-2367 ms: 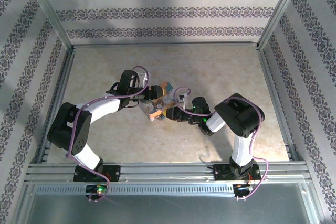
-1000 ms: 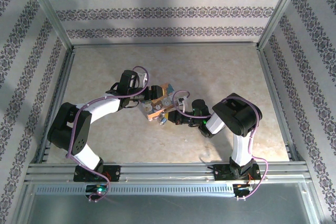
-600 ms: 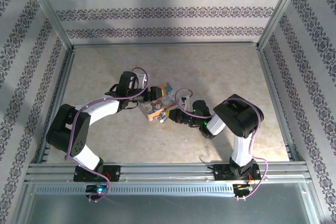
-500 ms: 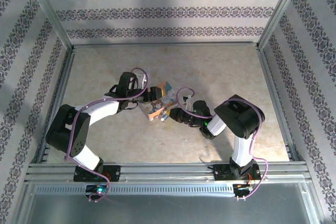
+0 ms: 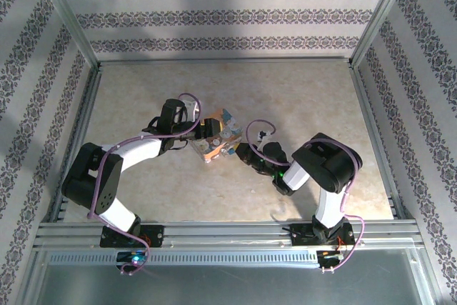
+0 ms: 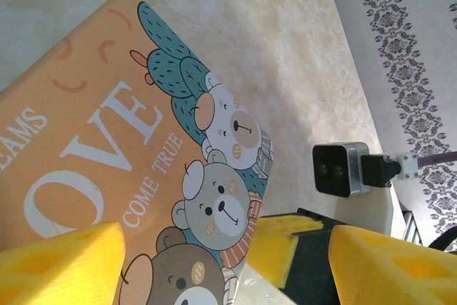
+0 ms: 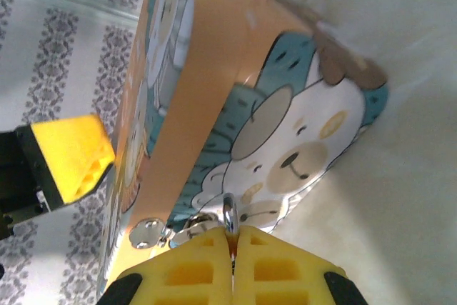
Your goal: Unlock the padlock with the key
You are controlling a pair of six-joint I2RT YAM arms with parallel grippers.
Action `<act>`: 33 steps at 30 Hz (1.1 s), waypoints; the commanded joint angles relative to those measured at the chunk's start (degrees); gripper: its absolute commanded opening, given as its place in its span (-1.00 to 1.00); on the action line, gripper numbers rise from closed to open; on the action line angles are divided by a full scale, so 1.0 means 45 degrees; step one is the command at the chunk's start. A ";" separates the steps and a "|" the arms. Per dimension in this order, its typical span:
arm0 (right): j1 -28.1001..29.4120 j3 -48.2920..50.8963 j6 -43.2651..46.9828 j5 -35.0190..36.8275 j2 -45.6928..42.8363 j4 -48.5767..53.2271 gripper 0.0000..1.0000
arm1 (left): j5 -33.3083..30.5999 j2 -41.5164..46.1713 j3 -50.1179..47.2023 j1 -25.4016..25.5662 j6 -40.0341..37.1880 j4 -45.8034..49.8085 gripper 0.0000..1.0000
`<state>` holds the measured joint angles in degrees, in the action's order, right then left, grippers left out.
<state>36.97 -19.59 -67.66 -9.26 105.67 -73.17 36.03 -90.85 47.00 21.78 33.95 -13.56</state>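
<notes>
Near on the mottled beige desk (image 5: 300,98), the right pincer (image 7: 232,237) is pressed closed on a thin silvery metal piece (image 7: 228,213) (key or padlock, unclear) at the cartoon box (image 5: 216,137). The left pincer (image 6: 225,266) gapes wide around that box. Patterned walls (image 5: 228,16) stand beyond.

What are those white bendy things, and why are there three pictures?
They are two robot arms, left and right, bolted to a table. One picture looks down from above; the other two come from little cameras on each arm's wrist. Between the arms is an orange cartoon box lettered LOVE. The left pincer is spread wide at the box. The right pincer is shut on a thin bit of metal by the box's clasp, probably the key.
</notes>
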 commanded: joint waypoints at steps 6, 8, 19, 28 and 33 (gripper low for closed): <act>-0.0324 0.0864 0.0798 0.0849 -0.1534 0.0199 -1.00 | 0.0065 0.0639 -0.0436 0.0105 0.0399 0.1997 0.56; -0.0485 0.1076 0.1257 0.0799 -0.2429 0.1108 -1.00 | -0.0085 0.1121 -0.0341 0.0109 0.0314 0.2251 0.58; -0.1192 -0.0526 0.5666 0.0551 -1.0169 1.1803 -1.00 | -0.1948 0.4662 -0.0764 -0.0358 -0.0498 0.3571 0.66; -0.2245 -0.2267 0.7988 -0.0081 -1.4296 1.8172 -1.00 | -0.4312 0.7951 -0.2874 -0.0870 -0.0280 0.3500 0.76; -0.2356 -0.3720 0.9331 -0.0311 -1.4522 2.1615 -1.00 | -0.5323 0.9739 -0.3707 -0.0930 -0.0487 0.4315 0.86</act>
<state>26.72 -32.23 -31.59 -8.88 40.86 10.26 16.49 -50.61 31.53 18.24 33.17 2.79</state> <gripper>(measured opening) 0.051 0.925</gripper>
